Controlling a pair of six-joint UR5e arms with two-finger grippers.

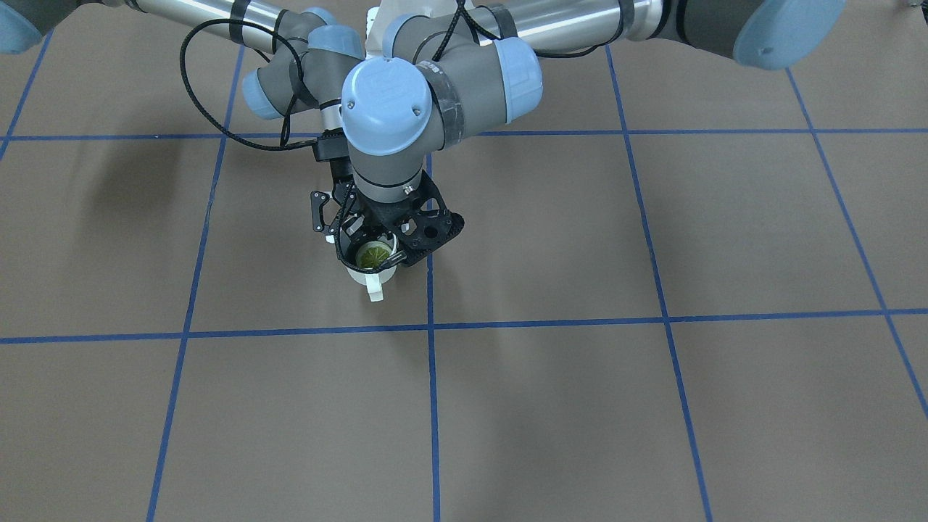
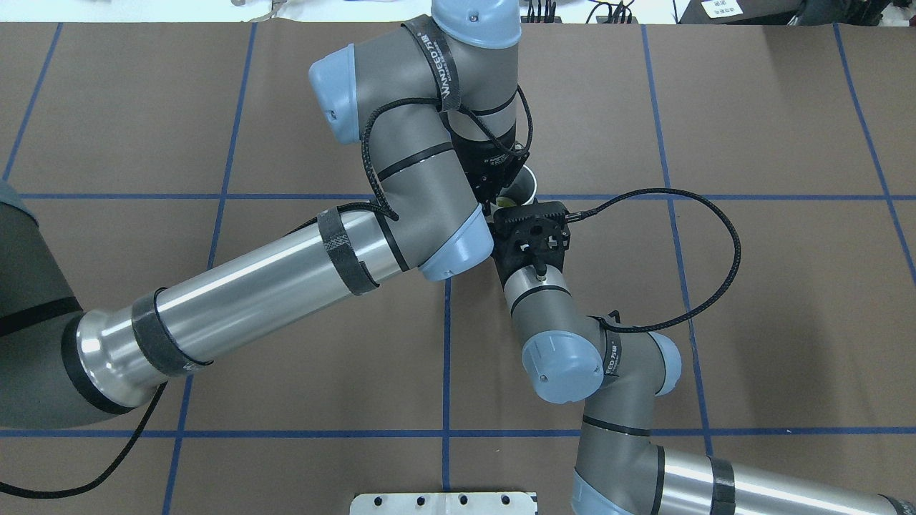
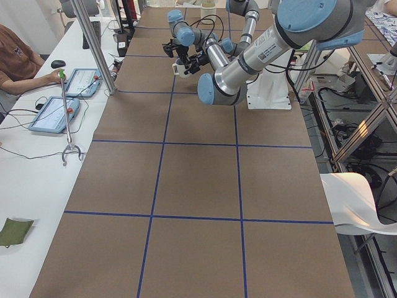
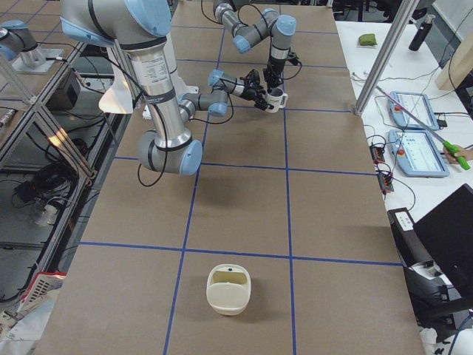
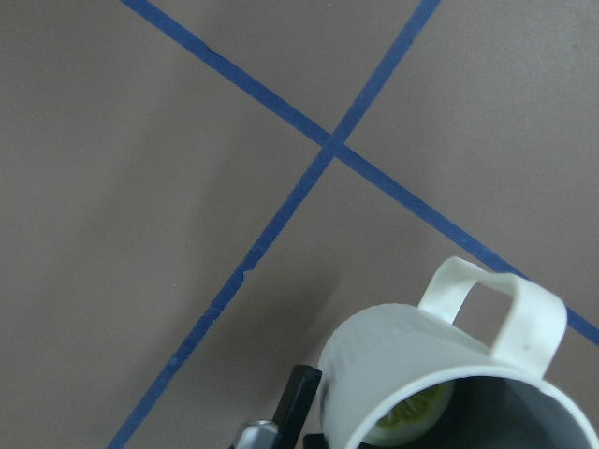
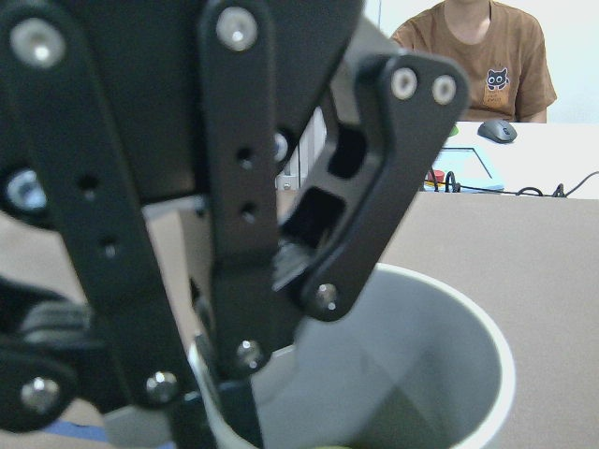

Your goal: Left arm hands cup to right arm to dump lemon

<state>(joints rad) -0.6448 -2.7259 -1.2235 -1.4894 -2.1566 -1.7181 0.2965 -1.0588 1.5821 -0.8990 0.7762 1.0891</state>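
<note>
The off-white cup [image 1: 371,281] hangs near the table's middle, handle toward the front camera. The lemon [image 1: 373,255] slice lies inside it. My left gripper [image 1: 391,254] comes straight down and is shut on the cup's rim. In the left wrist view one finger [image 5: 295,402] is outside the cup's wall [image 5: 412,355], with the lemon [image 5: 412,418] below. My right gripper [image 1: 337,232] reaches in level beside the cup, jaws spread. Whether it touches the cup is hidden. The right wrist view shows the cup's rim [image 6: 468,374] close behind black linkages.
Both arms cross closely over the cup [image 2: 526,184]. A cream container [image 4: 228,290] stands at the table's end on my right. An operator [image 3: 18,56] sits by tablets [image 3: 77,81] beyond the far edge. A metal plate [image 2: 444,503] lies at the near edge.
</note>
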